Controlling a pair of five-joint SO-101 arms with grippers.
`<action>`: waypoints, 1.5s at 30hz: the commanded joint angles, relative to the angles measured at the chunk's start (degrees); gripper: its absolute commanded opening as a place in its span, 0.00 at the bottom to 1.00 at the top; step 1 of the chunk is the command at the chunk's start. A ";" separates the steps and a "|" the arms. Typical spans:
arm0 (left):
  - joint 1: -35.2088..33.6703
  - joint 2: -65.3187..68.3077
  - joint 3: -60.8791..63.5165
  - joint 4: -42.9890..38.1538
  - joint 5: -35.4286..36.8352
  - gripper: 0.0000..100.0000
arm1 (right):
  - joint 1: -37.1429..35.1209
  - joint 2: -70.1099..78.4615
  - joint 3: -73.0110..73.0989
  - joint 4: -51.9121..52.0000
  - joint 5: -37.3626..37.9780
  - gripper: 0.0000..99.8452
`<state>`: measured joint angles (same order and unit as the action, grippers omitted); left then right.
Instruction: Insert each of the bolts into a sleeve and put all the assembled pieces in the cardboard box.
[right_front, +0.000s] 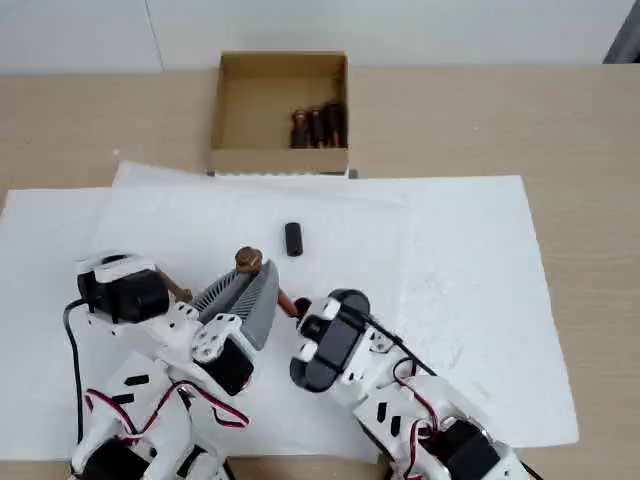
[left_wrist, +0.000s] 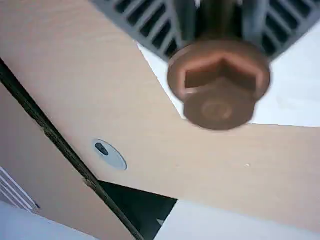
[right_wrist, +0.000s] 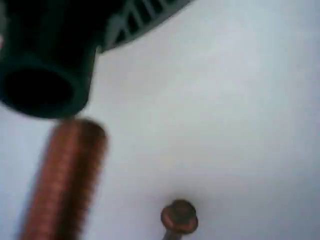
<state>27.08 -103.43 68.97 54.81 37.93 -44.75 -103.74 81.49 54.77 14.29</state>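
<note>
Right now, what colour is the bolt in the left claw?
Copper-brown bolt, best in left wrist view.

I see a broad white paper sheet (right_front: 450, 300) lying flat on the light wooden tabletop (right_front: 500, 120). A pale wall (right_front: 400, 25) runs along the table's far edge.

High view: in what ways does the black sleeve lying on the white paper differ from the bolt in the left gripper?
The sleeve is black; the bolt is copper-brown. The sleeve lies free on the white paper; the bolt is clamped in the left gripper. The sleeve is a plain short cylinder; the bolt has a flanged hexagonal head. Both are outside the cardboard box and not yet joined.
</note>
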 joint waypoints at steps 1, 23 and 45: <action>0.00 -0.44 0.13 -0.35 0.26 0.01 | -1.54 0.04 -0.62 -1.63 1.23 0.00; 0.35 -0.53 9.63 -9.41 0.00 0.01 | -1.45 -0.13 -1.93 -1.89 1.14 0.00; 7.12 -0.35 7.78 6.42 -6.95 0.01 | -1.10 -0.04 -2.37 -6.02 1.23 0.00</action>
<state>33.58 -103.69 76.00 60.88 33.71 -45.71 -103.21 81.67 50.99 15.08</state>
